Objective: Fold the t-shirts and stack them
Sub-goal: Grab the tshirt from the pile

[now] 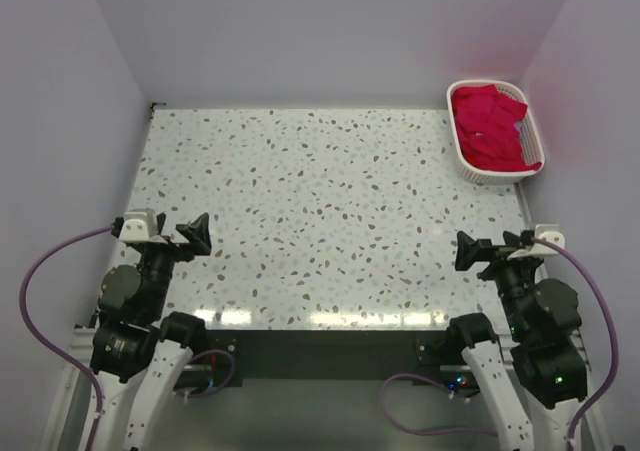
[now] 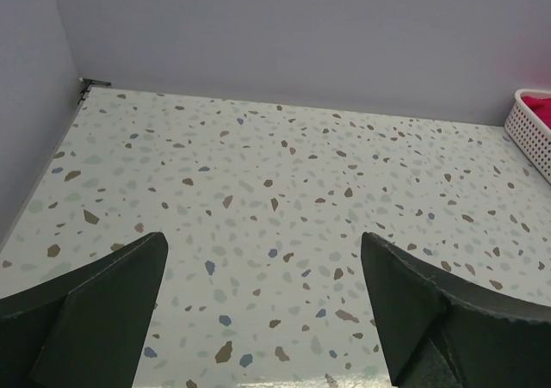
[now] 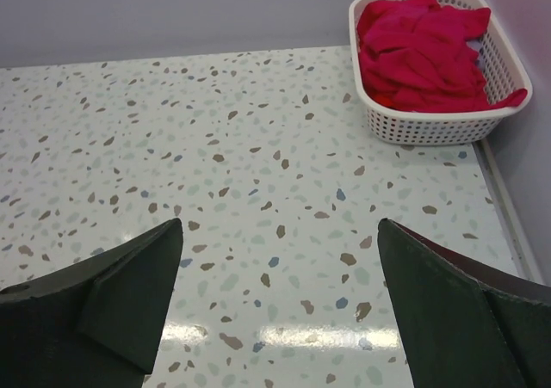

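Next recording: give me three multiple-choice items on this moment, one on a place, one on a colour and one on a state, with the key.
1. Where on the table does the basket stand?
A. far right corner
B. far left corner
C. near middle

2. What colour are most of the shirts seen in the basket?
A. green
B. red
C. yellow

3. How do the left gripper and right gripper stand?
A. both shut on shirts
B. left open, right shut
C. both open, empty

Key:
1 A, the top view shows it against the far right walls.
2 B, crimson cloth fills it.
3 C, each wrist view shows jaws wide apart with only table between them.
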Available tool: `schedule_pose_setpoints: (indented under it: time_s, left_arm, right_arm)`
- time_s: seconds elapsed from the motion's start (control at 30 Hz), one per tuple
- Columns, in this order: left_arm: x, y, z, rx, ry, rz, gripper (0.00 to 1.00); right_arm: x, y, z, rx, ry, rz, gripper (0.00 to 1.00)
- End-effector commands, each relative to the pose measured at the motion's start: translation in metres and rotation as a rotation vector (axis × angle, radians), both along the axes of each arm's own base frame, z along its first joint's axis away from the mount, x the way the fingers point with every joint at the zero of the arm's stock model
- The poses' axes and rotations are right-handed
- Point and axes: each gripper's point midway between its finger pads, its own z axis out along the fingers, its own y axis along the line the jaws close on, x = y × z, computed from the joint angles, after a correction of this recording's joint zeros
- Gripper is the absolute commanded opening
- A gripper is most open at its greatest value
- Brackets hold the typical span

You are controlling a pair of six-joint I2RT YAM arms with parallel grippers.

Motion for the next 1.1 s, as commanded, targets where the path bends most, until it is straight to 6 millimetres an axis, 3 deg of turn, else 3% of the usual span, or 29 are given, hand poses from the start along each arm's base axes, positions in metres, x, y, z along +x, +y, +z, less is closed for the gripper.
schedule_pose_setpoints:
  time_s: [0.0,0.07,0.17,0.27,0.3,0.4,0.43,0.5,0.53,0.57,0.63,0.67,0.7,0.77,0.8,0.83,0.87,0.93,1.07]
  left_arm:
    - [0.002,-0.003,0.014,-0.022,-0.063,-0.011,1.00]
    - [0.002,-0.001,0.014,-0.023,-0.065,-0.003,1.00]
    - [0.002,-0.001,0.012,-0.025,-0.064,-0.003,1.00]
    - [0.002,-0.002,0.012,-0.024,-0.067,-0.008,1.00]
    - [0.001,-0.002,0.012,-0.025,-0.069,-0.008,1.00]
    - [0.001,-0.003,0.012,-0.025,-0.072,-0.011,1.00]
    - [0.000,-0.003,0.011,-0.025,-0.070,-0.012,1.00]
    - [-0.001,-0.002,0.011,-0.027,-0.071,-0.009,1.00]
    - [-0.001,-0.003,0.012,-0.028,-0.073,-0.011,1.00]
    - [-0.001,-0.003,0.011,-0.028,-0.073,-0.014,1.00]
    - [-0.002,-0.003,0.012,-0.029,-0.075,-0.015,1.00]
    - [-0.002,-0.004,0.012,-0.030,-0.077,-0.020,1.00]
    - [-0.002,-0.004,0.011,-0.029,-0.072,-0.020,1.00]
    - [-0.002,-0.006,0.011,-0.029,-0.074,-0.026,1.00]
    - [-0.002,-0.006,0.011,-0.029,-0.074,-0.026,1.00]
    - [-0.002,-0.006,0.011,-0.029,-0.072,-0.026,1.00]
    - [-0.002,-0.006,0.011,-0.029,-0.074,-0.026,1.00]
    - [-0.001,-0.007,0.010,-0.028,-0.069,-0.031,1.00]
    - [0.001,-0.009,0.008,-0.018,-0.057,-0.043,1.00]
  right_arm:
    - [0.016,0.009,-0.002,0.009,-0.003,0.033,0.99]
    - [0.028,0.020,-0.007,0.005,0.035,0.079,0.99]
    - [0.050,0.034,0.003,0.066,0.024,0.118,0.99]
    - [0.086,0.040,0.002,0.095,0.072,0.098,0.99]
    - [0.106,0.043,-0.002,0.102,0.118,0.083,0.99]
    - [0.149,0.022,-0.009,0.134,0.198,-0.116,0.99]
    - [0.161,0.016,0.002,0.138,0.197,-0.169,0.99]
    - [0.190,-0.002,-0.021,0.104,0.274,-0.325,0.99]
    - [0.202,-0.008,-0.011,0.111,0.252,-0.367,0.99]
    - [0.221,-0.012,-0.033,0.081,0.308,-0.406,0.99]
    - [0.244,-0.027,-0.026,0.078,0.279,-0.489,0.98]
    - [0.255,-0.033,-0.032,0.070,0.289,-0.511,0.97]
    - [0.271,-0.038,-0.051,0.052,0.329,-0.538,0.94]
    - [0.294,-0.058,-0.048,0.069,0.319,-0.594,0.93]
    - [0.309,-0.064,-0.071,0.056,0.369,-0.614,0.93]
    - [0.322,-0.077,-0.059,0.079,0.340,-0.639,0.93]
    - [0.330,-0.083,-0.062,0.082,0.344,-0.652,0.93]
    - [0.353,-0.104,-0.074,0.091,0.355,-0.688,0.93]
    - [0.387,-0.124,-0.105,0.116,0.398,-0.689,0.92]
